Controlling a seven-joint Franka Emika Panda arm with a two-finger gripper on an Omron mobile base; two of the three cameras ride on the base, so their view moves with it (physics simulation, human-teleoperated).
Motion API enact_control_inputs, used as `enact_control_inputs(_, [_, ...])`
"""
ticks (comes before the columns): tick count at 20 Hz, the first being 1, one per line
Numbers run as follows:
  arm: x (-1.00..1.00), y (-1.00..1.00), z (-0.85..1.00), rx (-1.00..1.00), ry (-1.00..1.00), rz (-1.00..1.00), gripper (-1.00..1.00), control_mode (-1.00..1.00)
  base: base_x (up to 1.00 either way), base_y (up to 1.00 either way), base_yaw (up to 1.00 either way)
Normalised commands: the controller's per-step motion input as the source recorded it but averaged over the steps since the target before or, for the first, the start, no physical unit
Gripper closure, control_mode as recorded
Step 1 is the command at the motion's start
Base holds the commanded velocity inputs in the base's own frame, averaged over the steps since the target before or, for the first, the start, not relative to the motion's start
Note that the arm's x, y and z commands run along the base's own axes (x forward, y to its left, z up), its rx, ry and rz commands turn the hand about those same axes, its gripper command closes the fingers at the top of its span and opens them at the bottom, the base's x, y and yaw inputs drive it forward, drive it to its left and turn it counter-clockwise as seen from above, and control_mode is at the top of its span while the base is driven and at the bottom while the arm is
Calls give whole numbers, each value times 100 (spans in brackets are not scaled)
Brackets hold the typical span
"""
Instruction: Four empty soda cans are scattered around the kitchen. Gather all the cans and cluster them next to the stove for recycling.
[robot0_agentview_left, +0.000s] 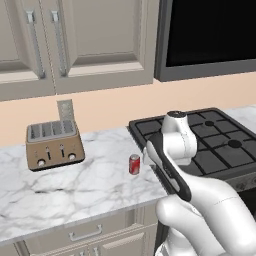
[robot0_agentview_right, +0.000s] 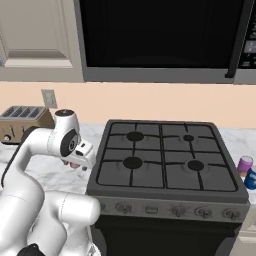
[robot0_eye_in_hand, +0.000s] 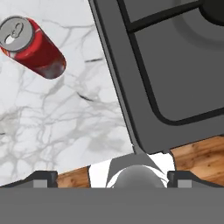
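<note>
Now red can (robot0_eye_in_hand: 32, 47) apart from wide-spread gripper (robot0_eye_in_hand: 112, 178).

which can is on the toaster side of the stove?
The red can, standing upright on the marble left of the stove. The purple-pink can and blue can sit together on the opposite side.

blue can (robot0_agentview_right: 251, 178): cut by right edge | red can (robot0_agentview_right: 74, 164): mostly behind arm

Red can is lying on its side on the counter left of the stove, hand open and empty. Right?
Not quite: the red can stands upright on the counter, as the left base view shows. It is left of the stove, and the hand is open and empty.
</note>
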Motion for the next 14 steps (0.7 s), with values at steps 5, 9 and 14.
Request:
enact_control_inputs(5, [12,8,0,0,-1,1,-100,-100,0,0,0])
enact_control_inputs(9, [6,18,5,0,-4,14,-100,-100,0,0,0])
enact_control_inputs(14, [0,1,11,-5,0,21,-100,-100,0,0,0])
